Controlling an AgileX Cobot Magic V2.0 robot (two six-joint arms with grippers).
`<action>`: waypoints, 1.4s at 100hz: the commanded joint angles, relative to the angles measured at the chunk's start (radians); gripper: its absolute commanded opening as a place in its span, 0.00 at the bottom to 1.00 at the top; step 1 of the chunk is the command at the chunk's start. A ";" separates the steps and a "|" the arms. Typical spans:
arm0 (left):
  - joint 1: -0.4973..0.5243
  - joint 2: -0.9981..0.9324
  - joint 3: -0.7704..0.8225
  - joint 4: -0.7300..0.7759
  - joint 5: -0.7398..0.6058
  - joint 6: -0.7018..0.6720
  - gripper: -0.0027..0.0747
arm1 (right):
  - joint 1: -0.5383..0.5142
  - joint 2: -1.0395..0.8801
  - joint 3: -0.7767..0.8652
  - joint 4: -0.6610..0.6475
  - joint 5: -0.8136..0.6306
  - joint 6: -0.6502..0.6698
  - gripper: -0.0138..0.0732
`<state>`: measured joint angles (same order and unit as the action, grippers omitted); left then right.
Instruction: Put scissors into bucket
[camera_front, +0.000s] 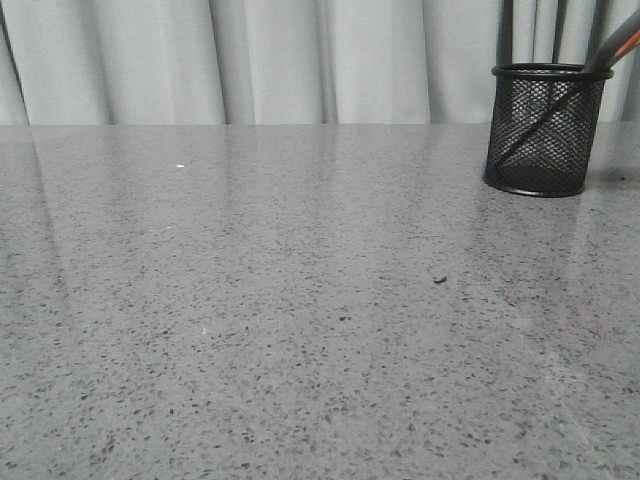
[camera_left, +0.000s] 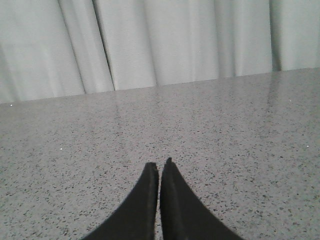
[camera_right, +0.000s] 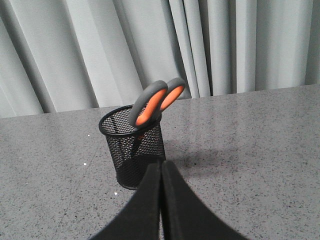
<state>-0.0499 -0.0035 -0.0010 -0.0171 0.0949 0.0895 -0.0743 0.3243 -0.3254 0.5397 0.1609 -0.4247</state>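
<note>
The black wire-mesh bucket (camera_front: 545, 130) stands upright at the far right of the grey table. The scissors (camera_front: 612, 48) rest inside it, blades down, with the handles leaning out over the rim. In the right wrist view the bucket (camera_right: 132, 145) holds the scissors (camera_right: 155, 102), whose grey handles with orange lining stick up above the rim. My right gripper (camera_right: 161, 162) is shut and empty, well back from the bucket. My left gripper (camera_left: 159, 163) is shut over bare table with nothing in it. Neither gripper shows in the front view.
A grey speckled table (camera_front: 300, 320) fills the front view. Pale pleated curtains (camera_front: 300, 60) hang along its far edge. A small dark speck (camera_front: 440, 280) lies on the surface.
</note>
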 joint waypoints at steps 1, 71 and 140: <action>0.003 -0.026 0.017 0.002 -0.076 -0.009 0.01 | -0.008 0.008 -0.025 -0.002 -0.066 -0.014 0.08; 0.003 -0.026 0.017 0.002 -0.074 -0.009 0.01 | -0.008 0.008 -0.025 -0.002 -0.066 -0.014 0.08; 0.003 -0.026 0.017 0.002 -0.074 -0.009 0.01 | -0.008 -0.322 0.342 -0.570 -0.118 0.406 0.08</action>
<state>-0.0499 -0.0035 -0.0010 -0.0146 0.0949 0.0895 -0.0743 0.0477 0.0042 0.0000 0.1317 -0.0266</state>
